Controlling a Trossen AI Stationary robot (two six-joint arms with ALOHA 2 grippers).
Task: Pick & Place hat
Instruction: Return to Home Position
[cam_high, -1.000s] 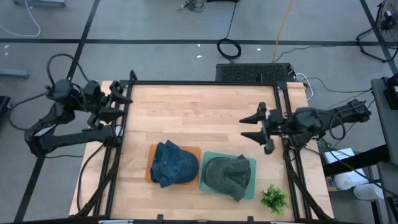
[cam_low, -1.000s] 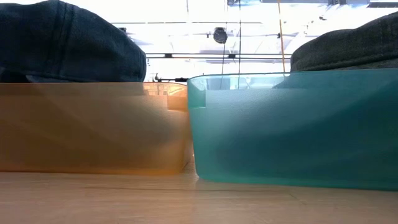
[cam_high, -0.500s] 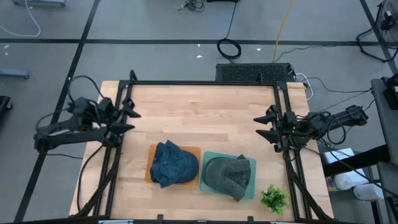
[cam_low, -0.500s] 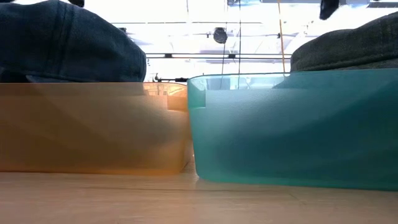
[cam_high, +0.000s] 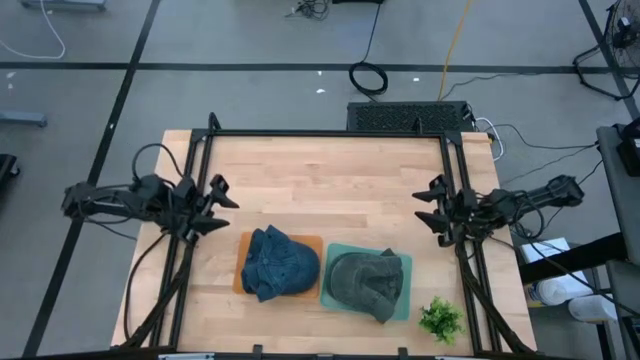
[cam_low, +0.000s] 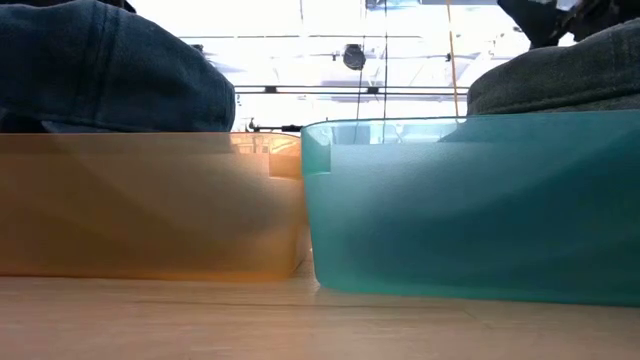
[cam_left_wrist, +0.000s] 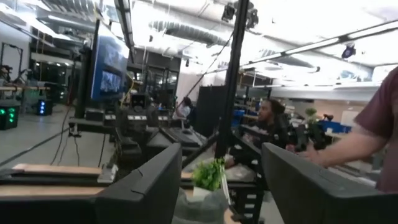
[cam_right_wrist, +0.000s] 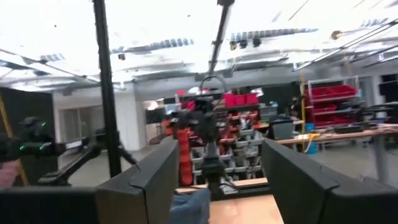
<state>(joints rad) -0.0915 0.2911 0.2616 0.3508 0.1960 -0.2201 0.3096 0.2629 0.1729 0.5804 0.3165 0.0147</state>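
Note:
A blue denim hat (cam_high: 277, 261) lies in an orange tray (cam_high: 318, 243) near the table's near edge; its crown (cam_low: 110, 70) rises above the tray wall in the low view. A grey-green hat (cam_high: 366, 281) lies in a teal tray (cam_high: 404, 266) right beside it, showing as a grey-green crown (cam_low: 560, 75) in the low view. My left gripper (cam_high: 222, 196) is open at the table's left edge, left of the denim hat. My right gripper (cam_high: 430, 207) is open at the right edge, beyond the grey hat. Neither touches anything.
A small green plant (cam_high: 440, 319) stands at the near right corner. Black frame rails (cam_high: 325, 133) run along the table's edges. Bare wood fills the table's far half (cam_high: 320, 180). A person's arm (cam_left_wrist: 367, 140) shows beyond the table in the left wrist view.
Both arms have sunk somewhat. The left gripper moved toward the near edge and settled at the left rail. The right gripper pulled toward the table's right edge. Both hats stayed in their trays.

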